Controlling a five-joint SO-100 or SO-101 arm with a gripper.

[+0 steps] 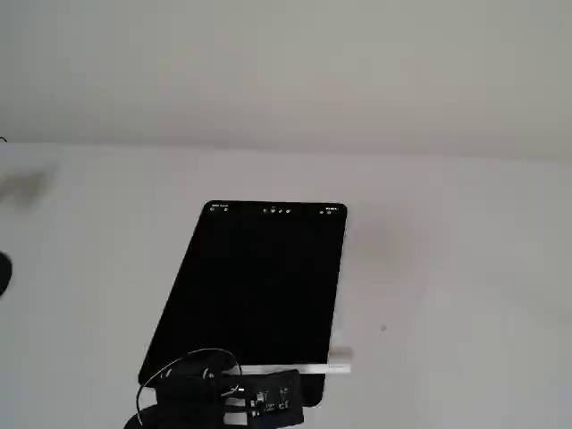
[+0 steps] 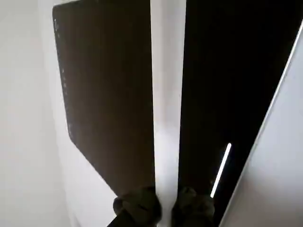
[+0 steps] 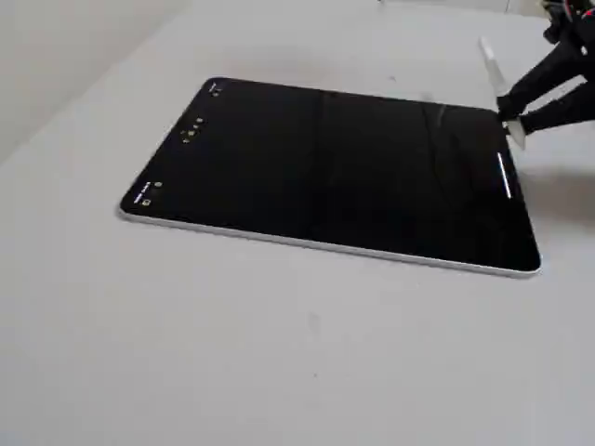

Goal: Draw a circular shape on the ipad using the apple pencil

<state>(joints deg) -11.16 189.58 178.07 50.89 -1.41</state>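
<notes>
The ipad lies flat on the white table, its black screen up and tiny toolbar icons along the far short edge. It also shows in the wrist view and in a fixed view. My gripper is shut on the apple pencil, a thin white rod held over the near short edge. In the wrist view the pencil runs up from between my fingers. In a fixed view my gripper holds the pencil at the tablet's right end. No circular shape shows, only a short straight white streak.
A black cable loop and a small circuit board sit on my arm at the bottom edge. A dark object shows at the left edge. The bare white table surrounds the tablet.
</notes>
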